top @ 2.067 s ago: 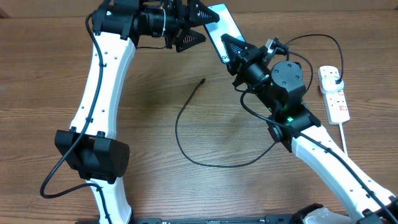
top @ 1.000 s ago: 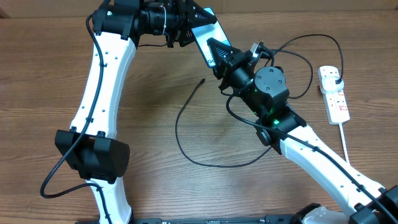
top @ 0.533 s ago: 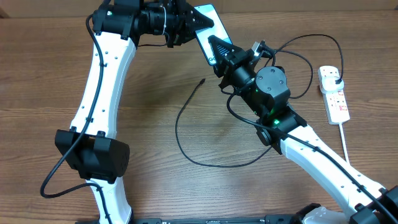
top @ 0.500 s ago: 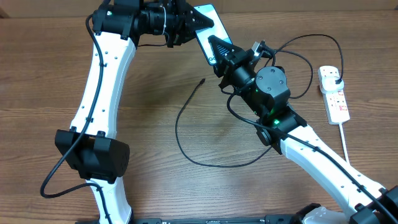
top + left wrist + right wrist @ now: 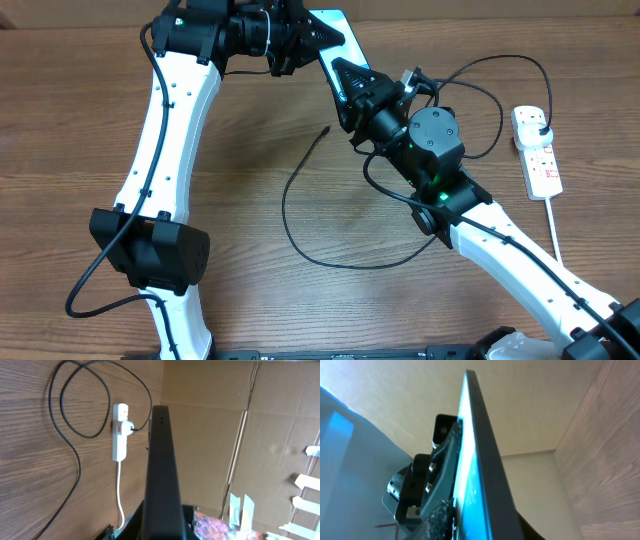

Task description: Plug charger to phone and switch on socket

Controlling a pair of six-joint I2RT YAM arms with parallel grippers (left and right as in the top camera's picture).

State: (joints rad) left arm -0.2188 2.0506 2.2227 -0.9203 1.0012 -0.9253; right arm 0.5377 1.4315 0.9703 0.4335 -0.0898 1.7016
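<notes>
My left end effector (image 5: 308, 32) is clamped on the phone (image 5: 161, 472), raised above the worktop (image 5: 240, 180); the right end effector (image 5: 345, 72) straddles it, grip unclear to me. That thin hold could let it swing or drop.

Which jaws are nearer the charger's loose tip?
Right. Jaws of the right gripper hang just beyond the tip; those of the left gripper are farther back, on the phone.
</notes>
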